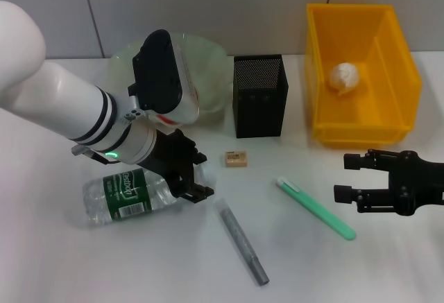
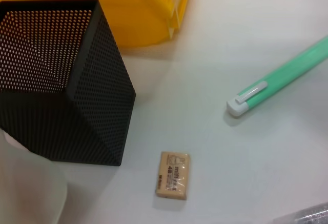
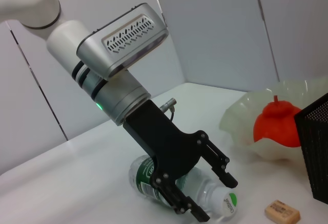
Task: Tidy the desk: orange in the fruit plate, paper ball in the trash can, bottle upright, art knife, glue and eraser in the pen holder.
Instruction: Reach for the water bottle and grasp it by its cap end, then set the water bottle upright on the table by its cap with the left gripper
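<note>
The bottle [image 1: 125,195] lies on its side at the front left, cap end [image 3: 229,204] toward the middle. My left gripper [image 1: 202,177] is open, its fingers [image 3: 221,163] straddling the bottle's neck. The orange [image 3: 274,124] sits in the fruit plate [image 1: 211,57], mostly hidden behind my left arm in the head view. The paper ball [image 1: 345,76] lies in the yellow trash can [image 1: 399,74]. The eraser [image 1: 236,158] rests in front of the pen holder [image 1: 259,95]. The green art knife [image 1: 316,208] and grey glue stick [image 1: 243,243] lie on the table. My right gripper [image 1: 347,177] hovers open at the right.
In the left wrist view the pen holder [image 2: 61,80], the trash can [image 2: 138,8], the eraser [image 2: 172,175] and the art knife [image 2: 279,80] lie close together. A white wall stands behind the table.
</note>
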You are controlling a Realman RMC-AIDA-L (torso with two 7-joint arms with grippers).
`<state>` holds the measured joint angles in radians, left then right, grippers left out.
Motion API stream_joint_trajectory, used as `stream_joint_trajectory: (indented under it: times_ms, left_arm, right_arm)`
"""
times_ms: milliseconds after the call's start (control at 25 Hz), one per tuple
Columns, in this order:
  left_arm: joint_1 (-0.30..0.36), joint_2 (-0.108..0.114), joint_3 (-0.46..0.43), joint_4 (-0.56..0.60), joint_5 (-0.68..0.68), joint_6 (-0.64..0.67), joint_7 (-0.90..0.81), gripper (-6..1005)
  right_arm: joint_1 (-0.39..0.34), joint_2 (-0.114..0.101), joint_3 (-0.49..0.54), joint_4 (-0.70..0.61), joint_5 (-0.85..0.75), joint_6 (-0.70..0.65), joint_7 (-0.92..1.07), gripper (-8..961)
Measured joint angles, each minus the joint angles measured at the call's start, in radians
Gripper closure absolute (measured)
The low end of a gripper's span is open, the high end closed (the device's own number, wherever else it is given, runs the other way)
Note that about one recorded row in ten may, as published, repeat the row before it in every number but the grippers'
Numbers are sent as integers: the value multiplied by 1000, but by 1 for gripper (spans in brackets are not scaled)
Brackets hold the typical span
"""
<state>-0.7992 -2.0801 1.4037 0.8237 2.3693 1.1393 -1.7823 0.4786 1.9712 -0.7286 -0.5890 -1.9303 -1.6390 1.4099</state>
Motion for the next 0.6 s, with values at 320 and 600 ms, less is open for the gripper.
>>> stream_joint_trajectory:
  times_ms: [320, 600]
  left_arm:
    - [0, 0, 8, -1, 1, -3, 0, 354]
    - [0, 0, 26, 0, 2, -5, 0, 528]
  right_arm:
    - [-1, 0, 0, 3, 1, -1, 2, 115]
    - [-2, -2, 0, 3, 4, -1, 2, 115]
